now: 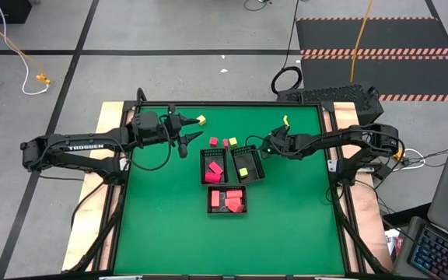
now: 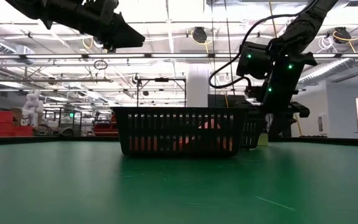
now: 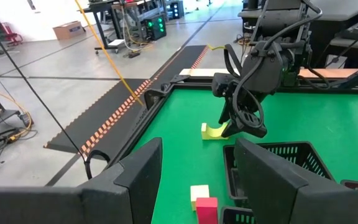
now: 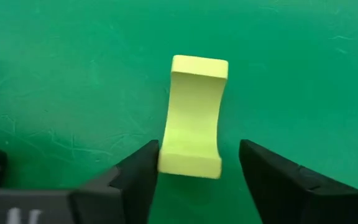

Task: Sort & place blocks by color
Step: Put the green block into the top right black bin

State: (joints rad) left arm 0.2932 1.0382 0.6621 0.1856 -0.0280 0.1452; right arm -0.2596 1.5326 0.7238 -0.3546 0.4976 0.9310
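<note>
Closing the open right gripper (image 4: 197,171) evenly on the yellow-green block (image 4: 192,121) lying between its fingers on the green table (image 4: 303,74), near the trays (image 1: 232,177), not yet held.

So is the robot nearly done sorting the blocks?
Roughly halfway. Done: red blocks lie in two trays, and one yellow-green block sits in the third tray. In hand: the right gripper has its jaws either side of a curved yellow-green block, not clamped. Left: loose red blocks and loose yellow-green blocks near the open left gripper.
</note>
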